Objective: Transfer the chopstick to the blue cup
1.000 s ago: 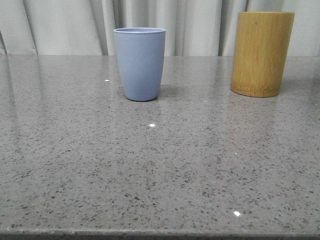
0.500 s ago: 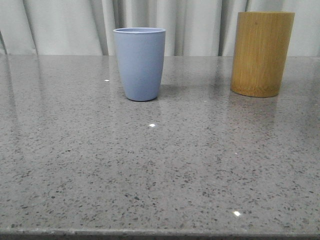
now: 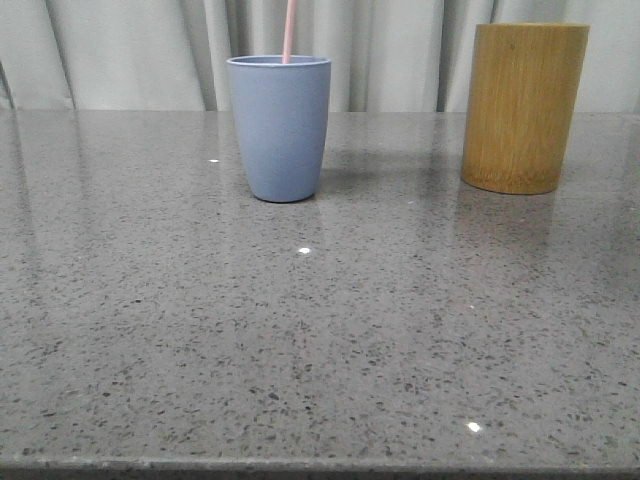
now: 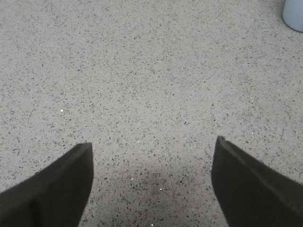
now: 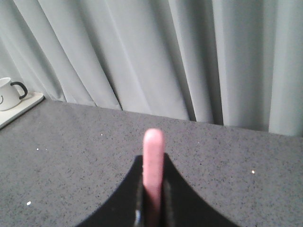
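Note:
The blue cup stands at the back of the table, left of centre; its corner also shows in the left wrist view. A thin pink chopstick comes down from the top edge of the front view into the cup's mouth. In the right wrist view my right gripper is shut on that chopstick, whose rounded end pokes out beyond the fingertips. My left gripper hangs open over bare tabletop with nothing between its fingers. Neither gripper appears in the front view.
A tall yellow-brown bamboo cylinder stands at the back right. Grey curtains hang behind the table. In the right wrist view a white mug sits on a white tray at the table's far side.
The pink chopstick has come into the front view from above and now reaches into the blue cup's mouth. The cup and bamboo cylinder have not moved.

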Motion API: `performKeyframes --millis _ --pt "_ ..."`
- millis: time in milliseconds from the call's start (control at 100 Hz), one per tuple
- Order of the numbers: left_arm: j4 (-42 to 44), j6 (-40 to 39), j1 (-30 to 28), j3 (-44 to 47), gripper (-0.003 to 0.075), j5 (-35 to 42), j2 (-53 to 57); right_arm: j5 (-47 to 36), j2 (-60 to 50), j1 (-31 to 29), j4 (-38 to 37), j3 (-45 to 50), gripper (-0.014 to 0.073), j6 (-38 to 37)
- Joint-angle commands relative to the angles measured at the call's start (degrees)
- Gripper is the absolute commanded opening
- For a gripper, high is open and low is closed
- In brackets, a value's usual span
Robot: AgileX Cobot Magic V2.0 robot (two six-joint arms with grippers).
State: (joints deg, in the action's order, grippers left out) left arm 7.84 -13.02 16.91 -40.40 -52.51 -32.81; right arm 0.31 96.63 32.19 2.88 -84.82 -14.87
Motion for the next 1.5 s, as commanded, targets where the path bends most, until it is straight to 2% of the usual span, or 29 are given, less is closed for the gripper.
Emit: performKeyframes --millis 0,180,270,600,810,1180,1370,1490 --pt "0.3 -0.3 -0.3 -1.4 0.0514 3.9 -0.2 -2.1 -2.7 0.0 -0.6 -2.0 0.0090 0.3" --pt "0.3 -0.3 -0.3 -1.4 0.0514 3.9 -0.2 -1.0 -2.7 0.0 -0.5 -2.0 0.0398 0.3" --pt "0.3 -0.3 -0.3 -1.4 0.0514 3.9 -0.2 -1.0 -2.7 0.0 -0.5 -2.0 0.0462 0.3" --pt "0.3 -0.3 -0.3 -1.4 0.0514 3.9 -0.2 8.0 -9.9 -2.2 -1.5 -2.0 0.0456 3.7" --pt "0.3 -0.3 -0.3 -1.4 0.0514 3.9 -0.2 16.8 -17.1 -6.7 -6.7 -0.5 0.0456 4.6" --pt "0.3 -0.3 -0.3 -1.4 0.0514 3.9 -0.2 21.4 -36.3 -15.0 -8.9 20.1 0.0456 4.6" --pt "0.3 -0.3 -0.3 -1.4 0.0514 3.9 -0.2 28.8 -47.4 -19.1 -9.1 30.1 0.0456 4.6" --pt "0.3 -0.3 -0.3 -1.4 0.0514 3.9 -0.2 33.4 -54.0 -19.5 -9.9 35.2 0.0456 4.6"
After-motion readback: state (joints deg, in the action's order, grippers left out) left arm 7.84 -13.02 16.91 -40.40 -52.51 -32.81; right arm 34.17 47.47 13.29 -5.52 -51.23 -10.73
